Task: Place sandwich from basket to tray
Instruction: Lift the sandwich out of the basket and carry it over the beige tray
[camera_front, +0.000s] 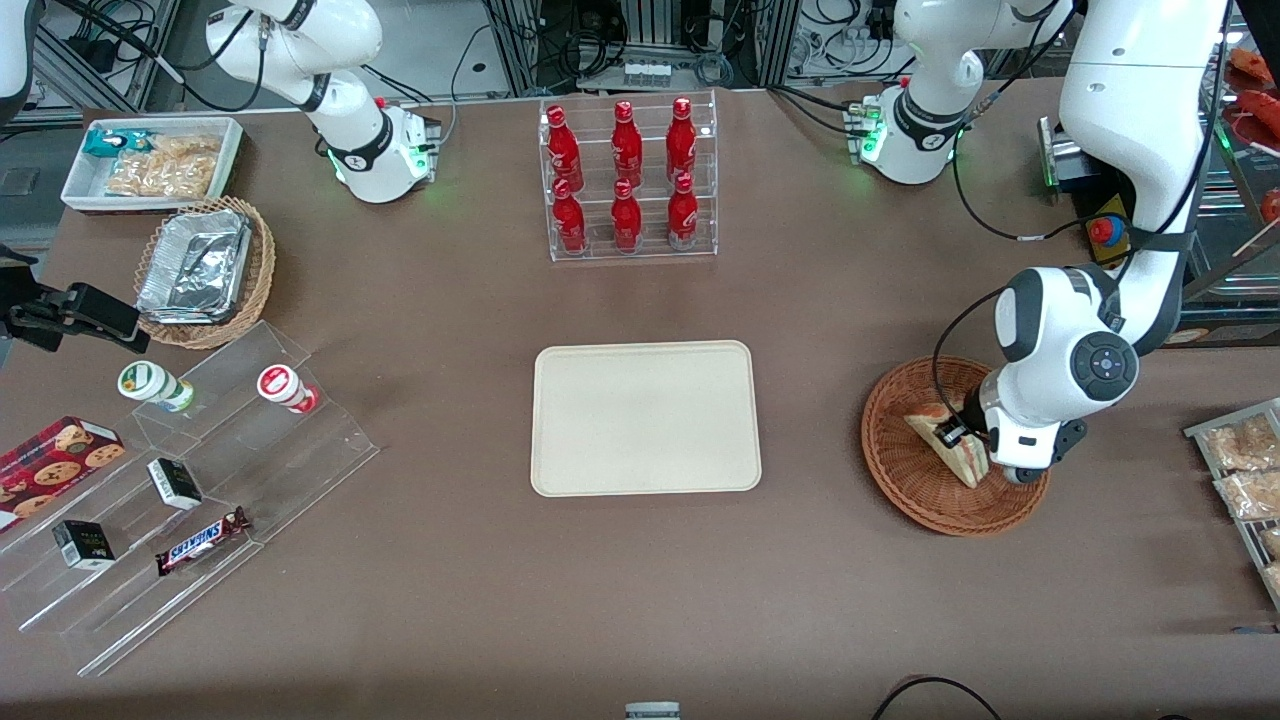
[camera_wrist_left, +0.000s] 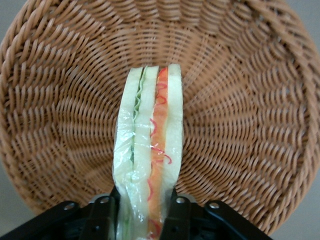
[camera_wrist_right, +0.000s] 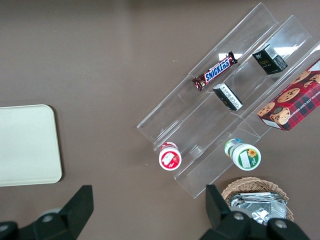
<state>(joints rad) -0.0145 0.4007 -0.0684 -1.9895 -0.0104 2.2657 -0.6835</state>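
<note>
Gripper (camera_front: 962, 437) is down inside the basket (camera_front: 905, 470) at the working arm's end of the table, its fingers (camera_wrist_left: 172, 215) clamped against both bread faces of the sandwich (camera_wrist_left: 149, 165). Sandwich stands on edge within the basket. Tray (camera_front: 645, 417) lies mid-table, well apart

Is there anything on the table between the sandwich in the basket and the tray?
Nothing visible. The gripper is shut on the sandwich inside the basket, and only bare table lies between the basket and the tray.
</note>
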